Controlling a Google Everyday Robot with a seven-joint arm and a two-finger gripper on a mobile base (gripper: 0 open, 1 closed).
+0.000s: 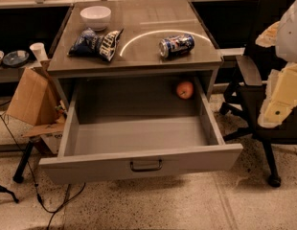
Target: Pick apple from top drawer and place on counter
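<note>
Apple (185, 89): back right corner of open top drawer (139, 138). Hand (279, 99): right edge, apart from counter (148, 28). Grip state: open

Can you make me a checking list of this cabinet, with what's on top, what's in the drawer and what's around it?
Surface: flat grey-brown counter with a pale curved arc.
Job's things: small round orange-red apple in the back right corner of the wide grey top drawer, which is pulled open.
Clutter: white round bowl, one blue snack bag, and a blue soda can on its side, all on the counter.
Gripper: pale gripper at the right edge, away from the drawer.
Cables: thin black cable on the floor, left.
Surroundings: black office chair, brown cardboard box, white paper cup.
</note>
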